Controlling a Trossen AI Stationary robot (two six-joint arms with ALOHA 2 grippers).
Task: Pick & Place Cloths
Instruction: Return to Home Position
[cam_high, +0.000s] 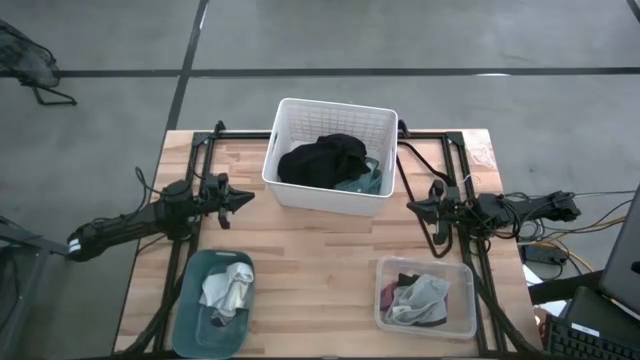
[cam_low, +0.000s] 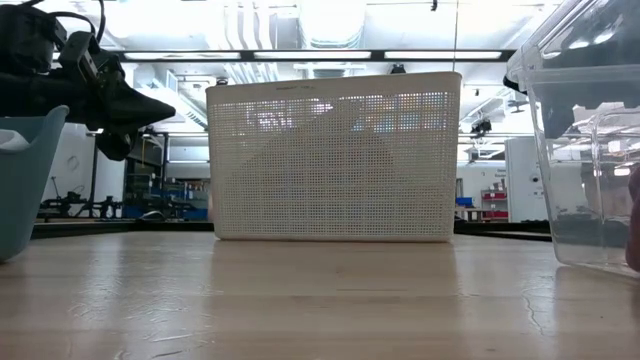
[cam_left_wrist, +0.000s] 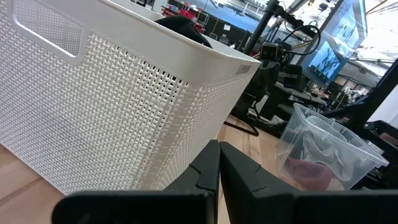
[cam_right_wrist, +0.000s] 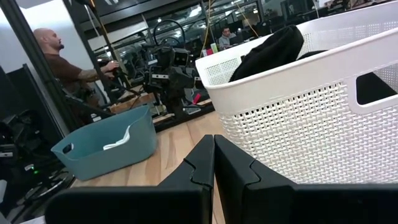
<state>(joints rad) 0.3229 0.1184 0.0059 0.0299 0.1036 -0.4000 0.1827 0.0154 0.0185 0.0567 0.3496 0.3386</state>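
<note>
On table (cam_high: 300, 255), high view: black cloth (cam_high: 322, 160) heaped over teal-green cloth (cam_high: 365, 182) in white bin (cam_high: 335, 104) | white-grey cloth (cam_high: 228, 290) crumpled in teal bin (cam_high: 188, 292) | low view shows walls only | left gripper (cam_high: 248, 198), right gripper (cam_high: 411, 206) closed, empty, flanking white bin

basket (cam_high: 325, 200) rear centre; tub (cam_high: 186, 300) front left; box (cam_high: 468, 300) front right; cloths (cam_high: 322, 160) in each.

Left gripper (cam_high: 240, 198): fingers (cam_left_wrist: 205, 171) were shut together, tip aimed inward.
Right gripper (cam_high: 413, 206): fingers (cam_right_wrist: 200, 158) were shut together, facing the other pincer, well apart from it.
Arms: each extended outward behind its own pincer.
</note>
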